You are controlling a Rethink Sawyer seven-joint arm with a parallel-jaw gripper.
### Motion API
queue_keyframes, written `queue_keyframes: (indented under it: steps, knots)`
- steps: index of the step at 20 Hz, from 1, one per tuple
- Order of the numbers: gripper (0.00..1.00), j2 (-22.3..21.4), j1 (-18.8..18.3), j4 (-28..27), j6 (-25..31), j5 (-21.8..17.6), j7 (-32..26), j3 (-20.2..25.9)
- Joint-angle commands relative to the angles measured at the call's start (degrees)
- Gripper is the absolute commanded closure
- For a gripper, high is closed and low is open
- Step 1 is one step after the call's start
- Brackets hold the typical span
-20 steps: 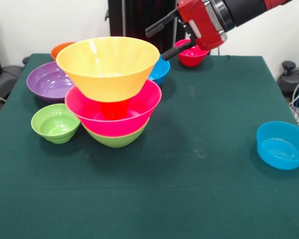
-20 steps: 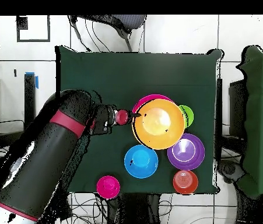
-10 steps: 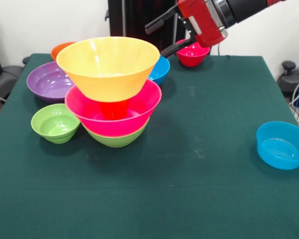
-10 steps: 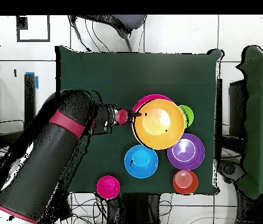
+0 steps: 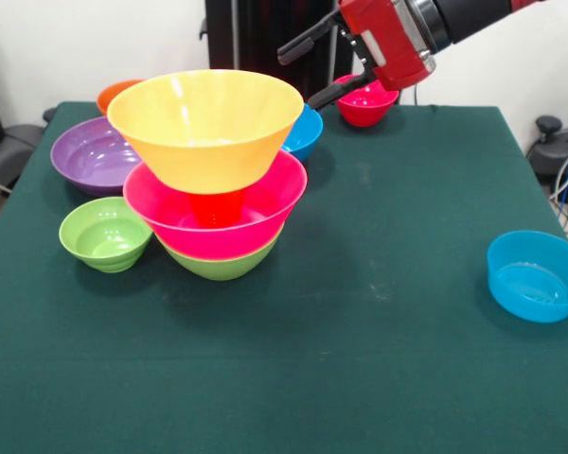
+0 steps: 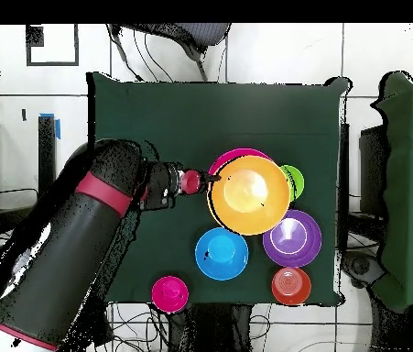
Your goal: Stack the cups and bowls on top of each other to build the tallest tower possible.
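Note:
The tower stands left of centre: a green bowl (image 5: 222, 263) lowest, a large pink bowl (image 5: 265, 203) in it, and a large yellow bowl (image 5: 206, 123) on top, tilted a little. An orange cup (image 5: 216, 206) stands inside the pink bowl, under the yellow bowl. From above, the yellow bowl (image 6: 249, 193) covers most of the pink bowl (image 6: 231, 154). My gripper (image 5: 298, 78) hangs open and empty, level with the yellow bowl's rim and just to its right. In the overhead view the gripper (image 6: 207, 181) sits just beside the tower.
Around the tower lie a small green bowl (image 5: 104, 234), a purple bowl (image 5: 93, 154), a small orange bowl (image 5: 114, 93), a blue bowl (image 5: 305, 132) and a red bowl (image 5: 364, 102). Another blue bowl (image 5: 535, 276) sits alone at the right edge.
The gripper has risen slightly and stays open. The tower and the loose bowls have not moved.

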Motion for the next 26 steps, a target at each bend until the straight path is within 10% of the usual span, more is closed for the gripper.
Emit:
queue_keyframes:
  steps: [1, 26]
  knots:
    - [0.0, 1.58, 0.23, -2.98, 4.61, 0.87, 4.87, 5.84]
    - [0.0, -1.84, -2.18, -10.55, 16.48, 6.61, 1.31, 12.23]
